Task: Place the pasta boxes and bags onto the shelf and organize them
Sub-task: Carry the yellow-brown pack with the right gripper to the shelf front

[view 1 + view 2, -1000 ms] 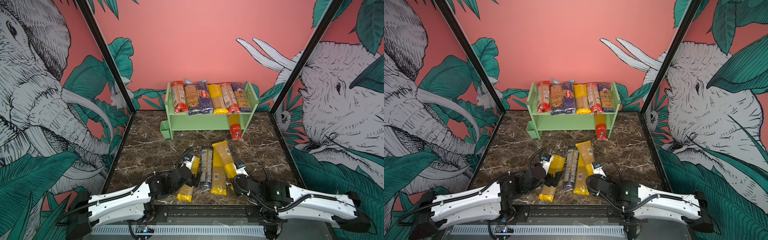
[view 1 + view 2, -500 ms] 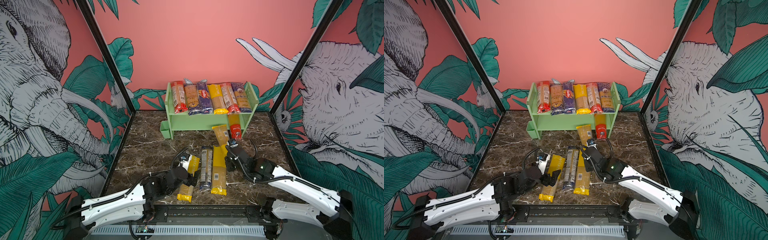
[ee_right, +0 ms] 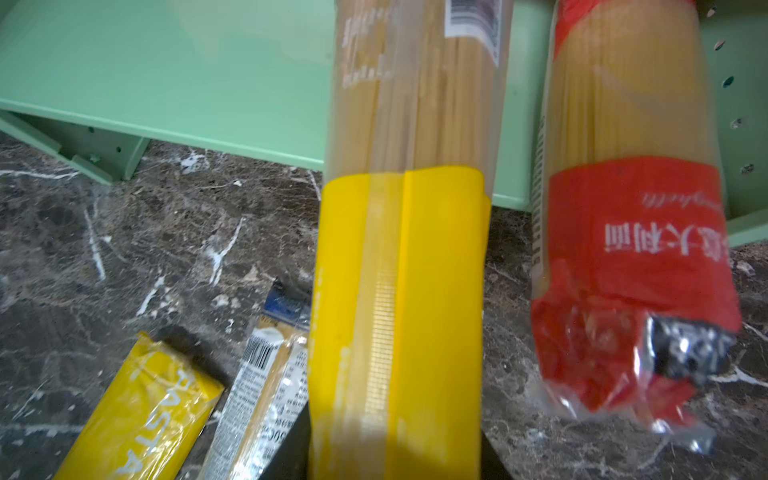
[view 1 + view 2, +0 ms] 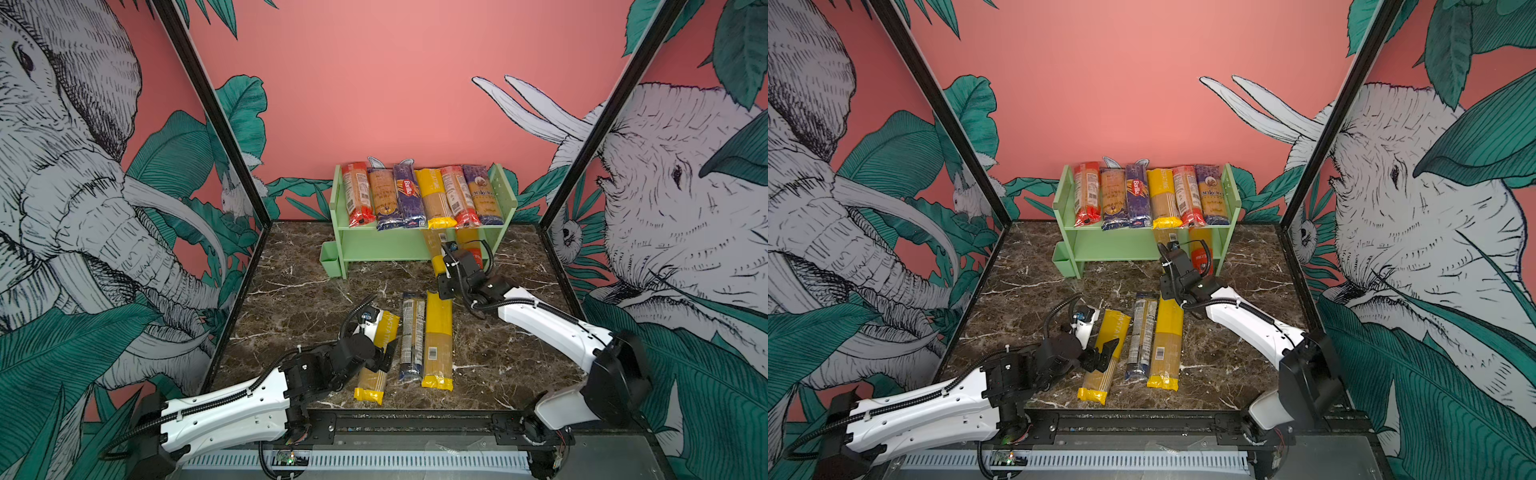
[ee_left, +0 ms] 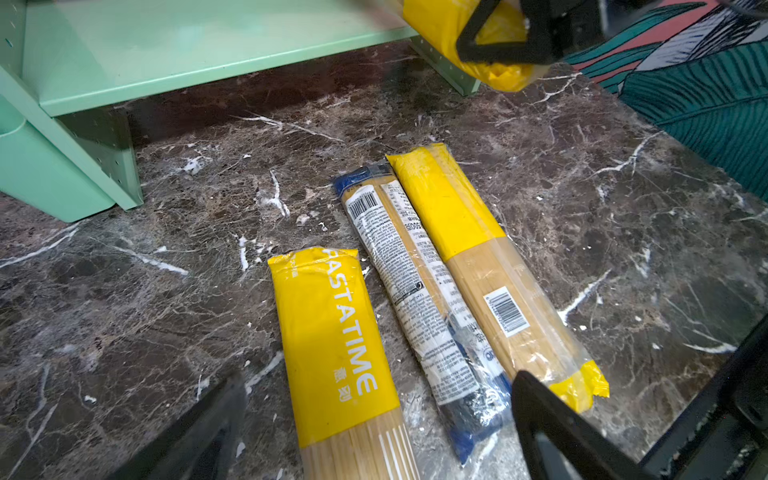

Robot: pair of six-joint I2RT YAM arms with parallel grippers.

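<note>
Right gripper (image 4: 443, 272) pinching yellow pack (image 3: 399, 291), nose inside shelf (image 4: 386, 245) lower tier, 12 o'clock. Left gripper (image 4: 1104, 354) spread over floor pack (image 5: 332, 332), 6 o'clock.

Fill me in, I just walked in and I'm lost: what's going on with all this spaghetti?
The right tool grips a long yellow-ended spaghetti pack, its far end reaching into the lower tier of the pale green shelf beside a red-ended spaghetti pack. A row of six packs fills the top tier. On the dark marble tabletop lie three more packs, and the left tool hangs open over the yellow PASTATIME pack.
</note>
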